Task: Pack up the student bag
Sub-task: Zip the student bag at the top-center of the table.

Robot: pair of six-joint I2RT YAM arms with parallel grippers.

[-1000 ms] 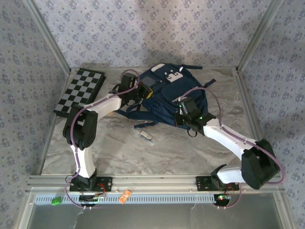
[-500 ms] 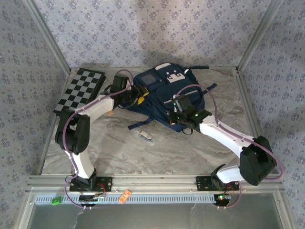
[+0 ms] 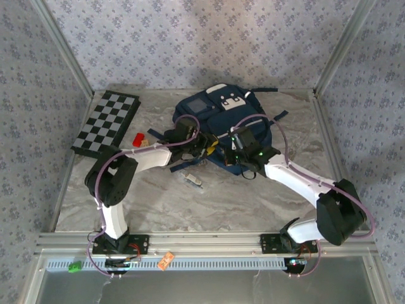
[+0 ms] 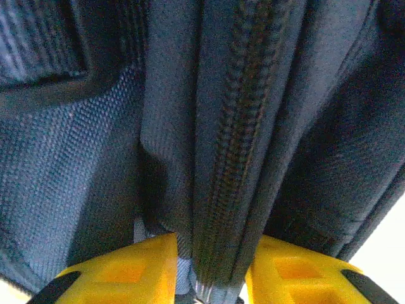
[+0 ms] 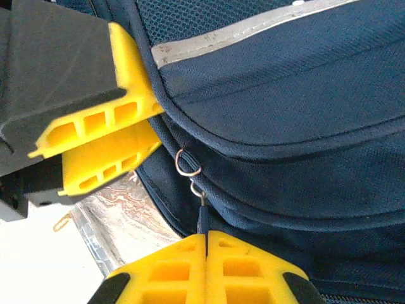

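The student bag [image 3: 218, 120], navy blue with white patches, lies at the back middle of the table. My left gripper [image 3: 207, 149] is at its near edge. Its yellow fingers [image 4: 126, 272] are closed on a fold of the bag's fabric with a zipper seam [image 4: 231, 158] running through it. My right gripper [image 5: 206, 237] is shut on the dark zipper pull [image 5: 202, 218], which hangs from two small metal rings [image 5: 188, 163]. In the right wrist view the left gripper's fingers [image 5: 104, 142] clamp the bag's edge just to the left.
A checkered chessboard [image 3: 106, 121] lies at the back left. A small red object [image 3: 137, 138] lies between it and the bag. A small pale item [image 3: 193, 180] lies on the marble table [image 3: 209, 206] in front of the bag.
My left arm swung from the bag's left side round to its near edge, beside the right gripper, opening on the way and closing on the fabric. The right gripper barely moved.
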